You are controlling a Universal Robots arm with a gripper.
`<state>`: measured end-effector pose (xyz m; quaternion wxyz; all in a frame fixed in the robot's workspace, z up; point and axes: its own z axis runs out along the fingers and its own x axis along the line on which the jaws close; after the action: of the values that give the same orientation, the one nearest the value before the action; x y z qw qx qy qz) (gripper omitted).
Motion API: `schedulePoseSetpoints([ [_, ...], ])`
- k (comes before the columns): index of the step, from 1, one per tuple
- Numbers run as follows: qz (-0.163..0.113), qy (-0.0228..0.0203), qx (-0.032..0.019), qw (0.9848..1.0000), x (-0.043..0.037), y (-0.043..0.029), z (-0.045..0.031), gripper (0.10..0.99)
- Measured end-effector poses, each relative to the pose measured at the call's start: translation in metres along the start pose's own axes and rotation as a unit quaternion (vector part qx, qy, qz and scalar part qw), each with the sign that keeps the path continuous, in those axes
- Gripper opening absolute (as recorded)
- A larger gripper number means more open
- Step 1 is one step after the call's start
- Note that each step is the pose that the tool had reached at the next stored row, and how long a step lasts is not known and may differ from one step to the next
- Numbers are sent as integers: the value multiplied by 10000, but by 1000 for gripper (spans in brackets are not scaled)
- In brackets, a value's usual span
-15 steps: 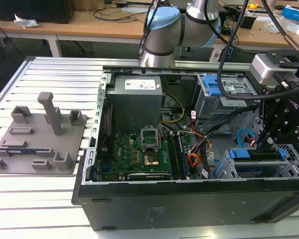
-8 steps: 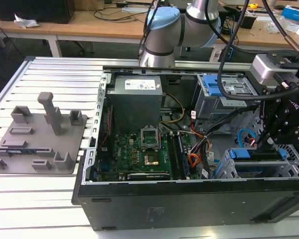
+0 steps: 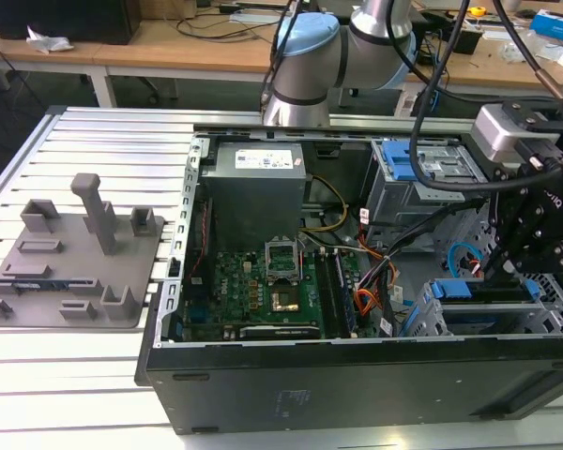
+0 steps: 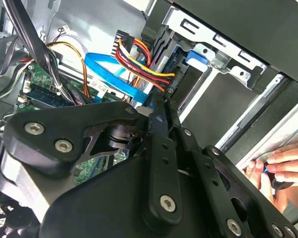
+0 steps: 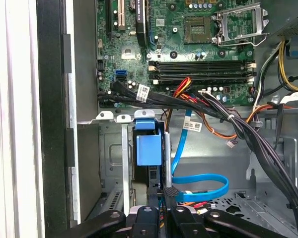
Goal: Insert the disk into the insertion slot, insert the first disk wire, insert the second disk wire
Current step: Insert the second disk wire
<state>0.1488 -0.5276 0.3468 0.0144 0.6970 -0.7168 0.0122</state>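
Observation:
The disk (image 5: 148, 148), in its bright blue caddy, sits inside the grey metal insertion slot (image 5: 123, 163) at the exterior view's lower right (image 3: 469, 291). The first disk wire (image 4: 139, 64), a red, yellow and orange bundle, runs to the disk's back end. The second disk wire (image 5: 203, 181), flat and light blue, curls in a loop and ends in a dark plug right at my fingertips. My gripper (image 5: 164, 206) is slightly open at that plug just behind the disk. In the exterior view the gripper (image 3: 499, 267) hangs over the drive cage (image 3: 544, 314), beside the blue loop (image 3: 462, 258).
The open computer case holds a motherboard (image 3: 263, 281), a power supply (image 3: 258, 187) and a thick black cable bundle (image 5: 248, 134) crossing near the gripper. A larger bay with a blue latch (image 3: 422, 169) stands behind. A person's hand (image 4: 283, 166) rests at the case edge. A grey fixture (image 3: 75, 253) lies outside.

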Motion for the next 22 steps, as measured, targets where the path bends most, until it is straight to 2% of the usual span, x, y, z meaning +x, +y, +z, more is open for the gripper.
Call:
schedulePoseSetpoints([
  [10, 0, 0, 0, 10000, 7, -1, 58, 161],
  [13, 0, 9, 0, 10000, 11, 0, 103, 161],
  [17, -1, -15, 0, 10000, 10, 6, 127, 169],
  [18, 0, -15, -1, 10000, 12, 9, 109, 227],
  [19, 0, -1, 0, 10000, 15, 12, 50, 290],
  [21, 0, -1, 0, 10000, 18, 15, -41, 412],
  [22, 0, -1, 0, 10000, 20, 18, -90, 412],
])
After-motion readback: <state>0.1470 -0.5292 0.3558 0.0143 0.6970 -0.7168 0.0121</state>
